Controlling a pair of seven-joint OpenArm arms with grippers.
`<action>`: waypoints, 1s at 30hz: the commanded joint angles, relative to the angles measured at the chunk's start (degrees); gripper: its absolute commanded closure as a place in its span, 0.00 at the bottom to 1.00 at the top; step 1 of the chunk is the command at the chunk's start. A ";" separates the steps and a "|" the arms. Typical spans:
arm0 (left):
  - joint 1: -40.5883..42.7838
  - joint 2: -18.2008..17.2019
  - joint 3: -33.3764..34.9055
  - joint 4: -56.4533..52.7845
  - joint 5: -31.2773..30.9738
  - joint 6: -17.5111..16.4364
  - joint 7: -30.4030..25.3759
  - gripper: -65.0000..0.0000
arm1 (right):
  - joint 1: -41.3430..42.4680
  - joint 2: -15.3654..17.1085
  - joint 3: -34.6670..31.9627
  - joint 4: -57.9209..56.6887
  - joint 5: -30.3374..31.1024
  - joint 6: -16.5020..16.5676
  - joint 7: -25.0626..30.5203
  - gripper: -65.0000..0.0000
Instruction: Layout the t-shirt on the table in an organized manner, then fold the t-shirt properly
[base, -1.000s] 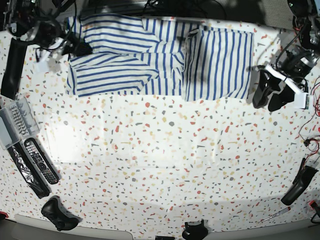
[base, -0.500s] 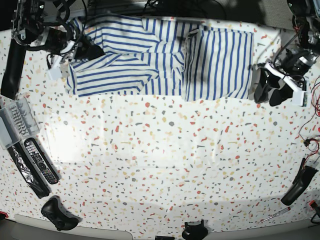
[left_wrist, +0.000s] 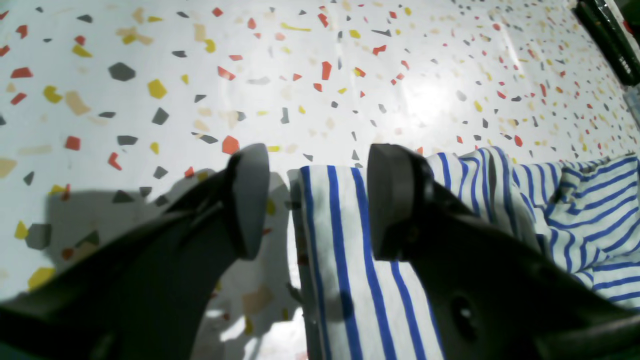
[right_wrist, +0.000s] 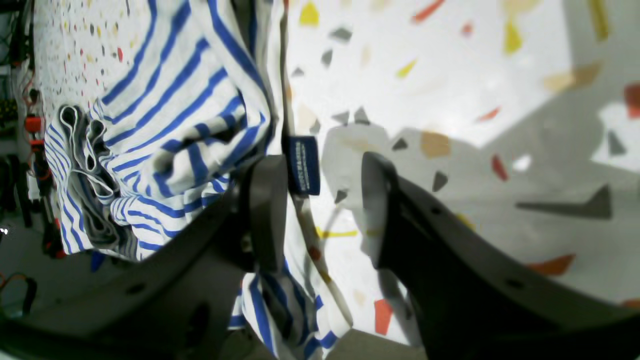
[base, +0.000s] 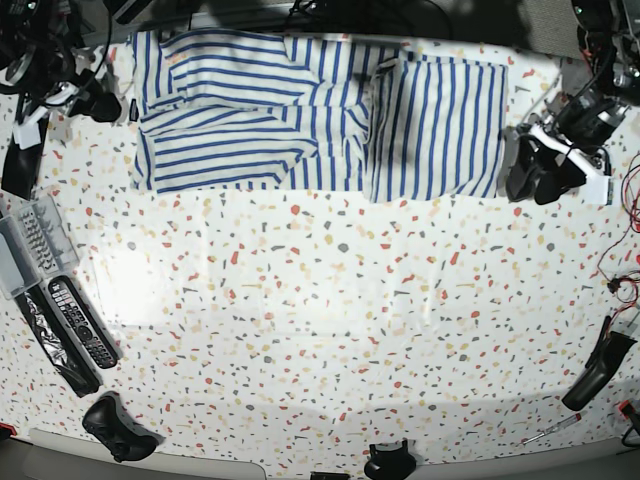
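Note:
The t-shirt (base: 300, 120), white with blue stripes, lies along the far edge of the table (base: 320, 330), its right part folded over. My left gripper (base: 530, 180) is open just off the shirt's right edge. In the left wrist view the gripper (left_wrist: 320, 200) stands open over the shirt's edge (left_wrist: 345, 280), holding nothing. My right gripper (base: 100, 105) is open beside the shirt's left edge. In the right wrist view the gripper (right_wrist: 322, 210) is open and empty, with the small dark tag (right_wrist: 304, 165) and bunched cloth (right_wrist: 175, 115) just beyond its fingers.
Remote controls (base: 80, 325) and a grey tray (base: 22, 245) lie at the left edge, with a black game controller (base: 115, 425) at the front left. A black tool (base: 598, 368) and cables (base: 620, 285) lie at the right.
My right gripper drew back from the shirt's left part to the left. That part lies as it did before. My left gripper shifted slightly toward the shirt's right edge.

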 joint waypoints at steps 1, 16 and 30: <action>-0.35 -0.63 -0.31 1.11 -1.16 -0.48 -1.31 0.55 | 0.66 1.01 0.44 0.68 1.57 0.32 0.48 0.63; -0.33 -0.63 -0.31 1.11 -1.09 -0.50 -1.31 0.55 | 4.22 0.46 -12.41 -6.69 5.75 0.32 0.33 0.63; -0.33 -0.66 -0.31 1.11 -0.92 -0.50 -1.31 0.55 | 5.66 -2.16 -14.14 -6.71 5.75 0.32 0.44 0.92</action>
